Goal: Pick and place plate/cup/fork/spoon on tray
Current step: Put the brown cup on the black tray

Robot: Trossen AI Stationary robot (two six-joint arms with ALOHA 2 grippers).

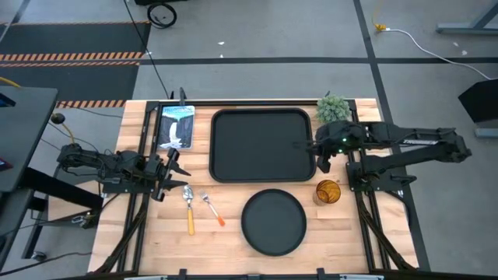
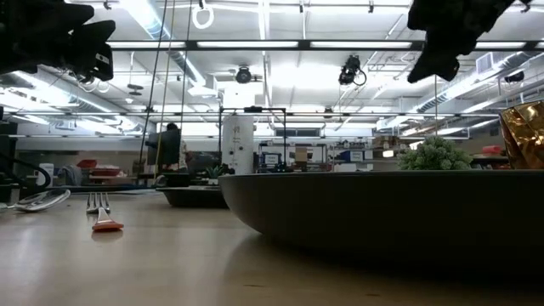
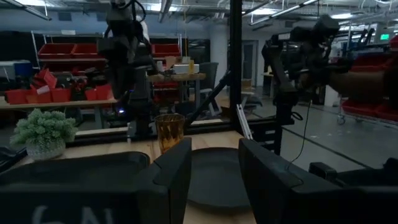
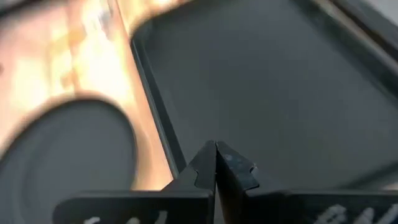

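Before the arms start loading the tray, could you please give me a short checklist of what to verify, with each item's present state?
1. Tray bare and ready to receive: ok, nothing lies on it.
2. Plate, cup, fork and spoon off the tray, apart on the table: ok.
3. Right gripper free to grasp: not ok, fingers shut, holding nothing, over the tray's right edge.
4. Left gripper open: ok, fingers apart, beside the spoon.
5. Plant and card clear of the tray: ok.
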